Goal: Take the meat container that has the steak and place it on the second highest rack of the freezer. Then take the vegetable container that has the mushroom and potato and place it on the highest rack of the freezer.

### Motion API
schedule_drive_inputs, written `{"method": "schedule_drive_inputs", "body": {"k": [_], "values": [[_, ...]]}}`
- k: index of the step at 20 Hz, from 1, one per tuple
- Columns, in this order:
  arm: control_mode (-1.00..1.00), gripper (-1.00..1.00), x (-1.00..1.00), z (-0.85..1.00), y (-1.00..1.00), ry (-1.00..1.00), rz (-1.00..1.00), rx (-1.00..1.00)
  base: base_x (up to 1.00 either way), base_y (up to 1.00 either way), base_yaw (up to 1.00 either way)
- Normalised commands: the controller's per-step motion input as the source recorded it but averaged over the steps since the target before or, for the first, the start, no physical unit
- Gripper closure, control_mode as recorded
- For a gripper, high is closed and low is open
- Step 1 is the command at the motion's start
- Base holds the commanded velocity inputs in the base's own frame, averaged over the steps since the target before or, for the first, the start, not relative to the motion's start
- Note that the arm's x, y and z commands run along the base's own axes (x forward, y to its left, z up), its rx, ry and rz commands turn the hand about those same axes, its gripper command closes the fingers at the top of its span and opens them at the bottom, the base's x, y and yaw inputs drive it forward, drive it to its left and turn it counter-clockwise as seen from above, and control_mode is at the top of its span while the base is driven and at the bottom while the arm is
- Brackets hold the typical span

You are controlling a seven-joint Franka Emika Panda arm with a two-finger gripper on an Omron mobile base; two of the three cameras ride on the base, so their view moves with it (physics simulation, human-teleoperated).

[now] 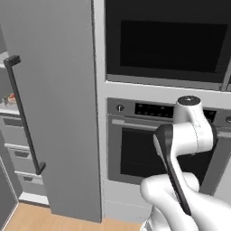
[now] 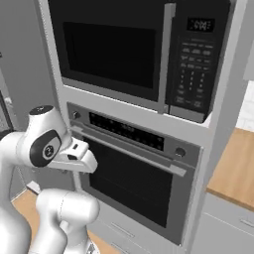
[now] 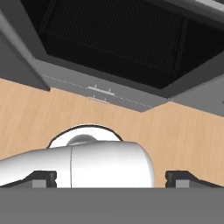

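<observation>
A: Freezer (image 1: 58, 108), condition?
B: Tall grey cabinet at the left of the left base view. Left door swung open, right door closed, flat grey panel facing the camera, long black bar handle (image 1: 25, 115) running down its left edge. Behind the handle, light-grey shelves and grey drawers (image 1: 18, 149) below them.

A: Contents?
B: Something small, red and pale, on a shelf (image 1: 10, 100) level with the upper part of the handle. Too small to identify.

A: Surroundings?
B: Just right of the closed door, a black-windowed oven (image 1: 144, 149) with a knob and a horizontal bar handle, microwave (image 2: 139, 49) with keypad stacked above. Wooden floor (image 3: 183, 131) below, wooden counter (image 2: 235, 168) at far right in the right base view.

A: Gripper (image 3: 112, 178)?
B: Seen from the hand view, pointed down at the floor in front of the oven base. Two dark fingertips (image 3: 43, 177) set far apart, nothing between them, well away from the freezer.
</observation>
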Motion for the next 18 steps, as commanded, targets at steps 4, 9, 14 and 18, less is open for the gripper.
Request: {"method": "schedule_drive_inputs", "body": {"k": [4, 9, 14, 18], "values": [[1.0, -1.0, 0.0, 0.0, 0.0, 0.0, 0.0, 0.0, -0.45, -0.64, 0.0], [1.0, -1.0, 0.0, 0.0, 0.0, 0.0, 0.0, 0.0, -0.08, -0.87, 0.0], [1.0, -1.0, 0.0, 0.0, 0.0, 0.0, 0.0, 0.0, -0.02, -0.94, 0.03], [1.0, -1.0, 0.0, 0.0, 0.0, 0.0, 0.0, 0.0, -0.01, -0.84, 0.04]]}}
